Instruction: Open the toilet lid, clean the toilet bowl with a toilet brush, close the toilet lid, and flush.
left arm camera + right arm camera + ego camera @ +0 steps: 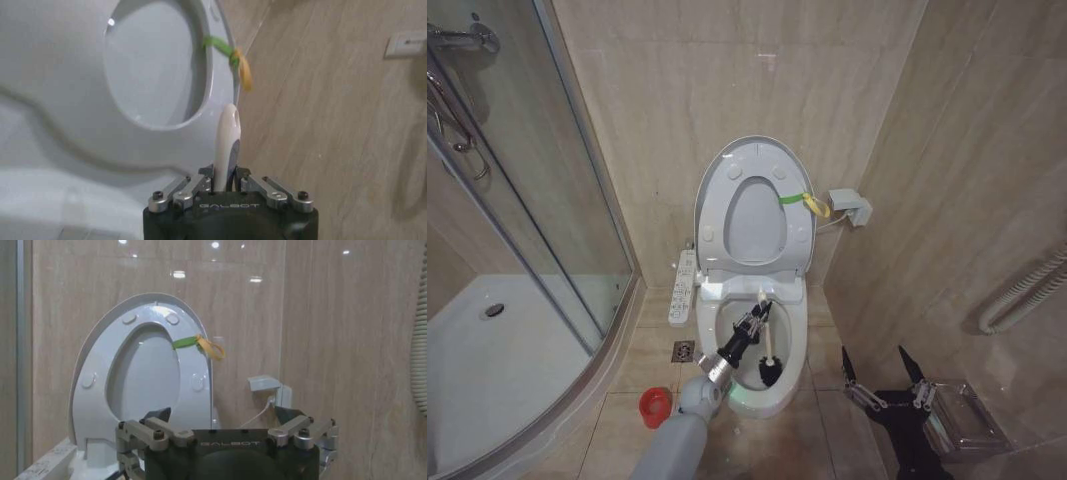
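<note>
We see the left gripper [754, 322] clamped on the toilet brush [767, 345] handle, long axis near vertical, dark head down inside the toilet bowl [799, 345]. Toilet lid [755, 150] stands raised against the beige tiled wall. Bowl bottom is hidden. Right gripper [882, 375] hangs spread and empty over the floor tiles, right of the bowl.
</note>
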### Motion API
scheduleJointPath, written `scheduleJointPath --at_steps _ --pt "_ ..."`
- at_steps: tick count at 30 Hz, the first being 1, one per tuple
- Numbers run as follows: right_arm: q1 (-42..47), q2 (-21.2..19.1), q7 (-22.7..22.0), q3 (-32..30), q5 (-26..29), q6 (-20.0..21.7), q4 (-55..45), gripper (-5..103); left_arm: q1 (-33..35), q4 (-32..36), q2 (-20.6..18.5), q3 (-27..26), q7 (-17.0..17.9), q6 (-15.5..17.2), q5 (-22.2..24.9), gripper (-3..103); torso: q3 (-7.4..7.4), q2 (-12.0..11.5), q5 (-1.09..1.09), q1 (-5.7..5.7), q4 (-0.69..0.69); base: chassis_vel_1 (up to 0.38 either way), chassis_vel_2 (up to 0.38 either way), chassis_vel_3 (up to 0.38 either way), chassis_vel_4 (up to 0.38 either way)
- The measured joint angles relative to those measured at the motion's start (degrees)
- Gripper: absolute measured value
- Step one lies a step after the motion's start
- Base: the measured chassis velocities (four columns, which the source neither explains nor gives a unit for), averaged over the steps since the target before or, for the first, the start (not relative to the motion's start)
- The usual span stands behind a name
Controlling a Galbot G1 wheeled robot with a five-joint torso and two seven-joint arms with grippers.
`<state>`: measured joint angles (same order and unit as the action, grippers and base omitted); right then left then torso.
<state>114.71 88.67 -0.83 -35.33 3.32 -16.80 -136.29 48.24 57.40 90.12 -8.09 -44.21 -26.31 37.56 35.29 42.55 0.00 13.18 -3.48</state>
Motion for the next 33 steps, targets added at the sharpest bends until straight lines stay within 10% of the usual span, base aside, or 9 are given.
scheduleJointPath --at_steps 7,18,33 --pt "0.0 0.0 0.0 0.0 0.0 0.0 0.0 100 -0.4 -4.9 -0.4 -0.3 -2.0 -1.7 -1.3 19 -0.02 0.0 -0.03 -0.02 0.0 0.0 0.0 0.0 0.0" --pt "0.0 0.0 0.0 0.0 0.0 0.0 0.0 100 1.3 7.5 -3.0 0.0 0.2 0.4 0.7 16 0.01 0.0 0.0 0.0 -0.02 0.0 0.0 0.0 0.0" --pt "0.0 0.0 0.0 0.0 0.0 0.0 0.0 100 3.9 8.0 -7.8 1.7 -2.0 -5.4 -6.8 16 0.0 0.0 -0.01 0.0 -0.01 0.0 0.0 0.0 0.0"
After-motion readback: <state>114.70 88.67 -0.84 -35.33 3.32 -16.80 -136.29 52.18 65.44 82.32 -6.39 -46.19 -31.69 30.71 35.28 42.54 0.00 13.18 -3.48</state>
